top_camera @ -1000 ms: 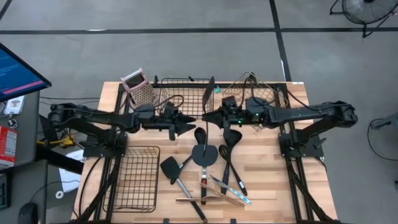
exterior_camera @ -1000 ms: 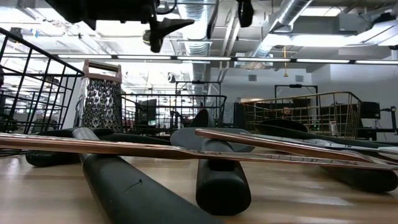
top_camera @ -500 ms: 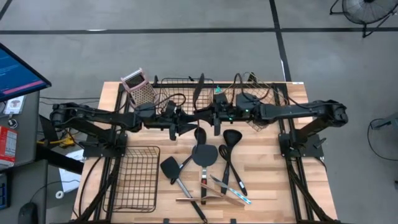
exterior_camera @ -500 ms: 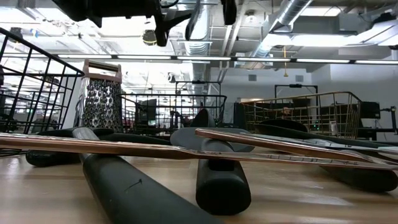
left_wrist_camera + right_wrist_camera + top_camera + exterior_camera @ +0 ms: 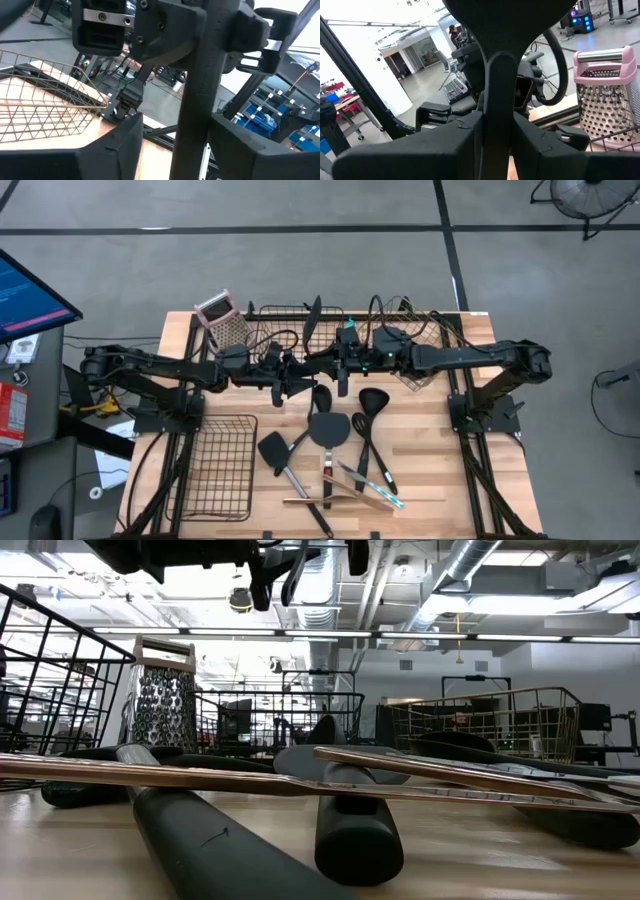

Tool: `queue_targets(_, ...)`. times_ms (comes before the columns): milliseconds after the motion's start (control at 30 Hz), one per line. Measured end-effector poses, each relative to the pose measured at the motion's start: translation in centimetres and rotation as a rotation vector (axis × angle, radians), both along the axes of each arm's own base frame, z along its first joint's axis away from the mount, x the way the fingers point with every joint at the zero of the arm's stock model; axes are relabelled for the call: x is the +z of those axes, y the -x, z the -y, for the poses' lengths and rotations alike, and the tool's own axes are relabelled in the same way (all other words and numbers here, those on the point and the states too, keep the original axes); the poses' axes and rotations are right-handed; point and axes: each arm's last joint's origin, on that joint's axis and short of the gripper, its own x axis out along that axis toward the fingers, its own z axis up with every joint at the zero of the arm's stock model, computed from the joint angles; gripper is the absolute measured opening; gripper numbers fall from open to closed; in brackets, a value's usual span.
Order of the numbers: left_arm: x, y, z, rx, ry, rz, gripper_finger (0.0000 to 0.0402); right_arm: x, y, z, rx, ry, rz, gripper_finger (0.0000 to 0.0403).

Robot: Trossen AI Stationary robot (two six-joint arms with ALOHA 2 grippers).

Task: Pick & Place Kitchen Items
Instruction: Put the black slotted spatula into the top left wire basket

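A: What's the left gripper doing?

B: It hangs over the middle of the desk, just beside the right one. Its fingers are about half open; whether they are moving, I cannot tell.

A: And what has moved?

B: The black utensil. A second ago it stood above the gap between the black basket and the bronze basket at the far edge. Now it stands tilted over the black basket, held high and touching nothing.

A: Who carries it?

B: The right gripper. In the right wrist view the fingers are clenched on its handle from both sides. That arm has swung left, toward the left gripper.

A: Meaning?

B: I judge it is bringing the utensil to the black basket for a drop, or for a handover, since the two grippers are so near. The release is not yet done.

A: And the rest?

B: The pile lies untouched toward the near edge, so most of the task remains.
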Motion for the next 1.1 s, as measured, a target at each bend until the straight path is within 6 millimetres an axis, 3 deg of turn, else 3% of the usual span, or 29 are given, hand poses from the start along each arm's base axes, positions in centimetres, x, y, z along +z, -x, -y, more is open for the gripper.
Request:
queue_targets(333,0.1,0.0,0.0,0.006,-0.063,0.012,0.0046,0.0,0.0,0.4,-0.012,-0.001,-0.002,0.0072)
queue_targets(767,0.1,0.0,0.0,0.010,-0.078,0.015,0.0045,0.0,0.0,1.0,-0.031,-0.003,-0.002,0.0077)
queue_targets(1100,-0.1,0.0,0.0,0.016,-0.077,0.004,0.0045,1.8,1.4,1.6,-0.053,-0.008,0.059,0.0159)
